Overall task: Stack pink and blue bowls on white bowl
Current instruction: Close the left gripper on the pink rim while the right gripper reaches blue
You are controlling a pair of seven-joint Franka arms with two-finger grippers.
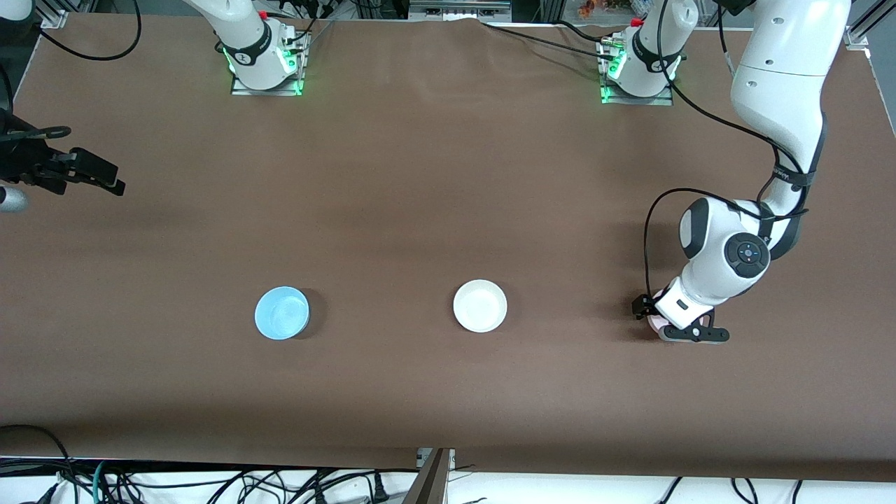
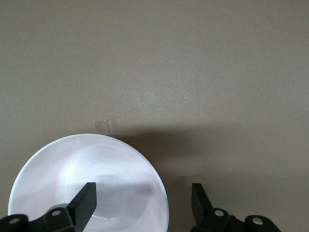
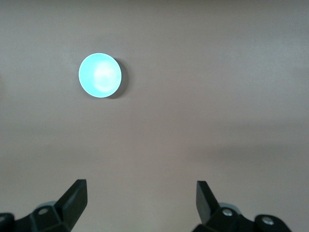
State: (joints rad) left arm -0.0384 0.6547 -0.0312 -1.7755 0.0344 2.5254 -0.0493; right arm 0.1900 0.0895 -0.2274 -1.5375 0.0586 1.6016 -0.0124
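Left hand (image 2: 144,203) open astride pink bowl (image 2: 89,183) rim | right hand (image 3: 140,200) open, waiting | white bowl (image 1: 480,306) unobstructed

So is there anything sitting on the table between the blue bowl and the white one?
No. In the front view, only bare brown table lies between the blue bowl and the white bowl.

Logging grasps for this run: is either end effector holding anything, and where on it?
Nothing is held. The left end effector is open, straddling the pink bowl's rim, not closed. The right end effector waits open.
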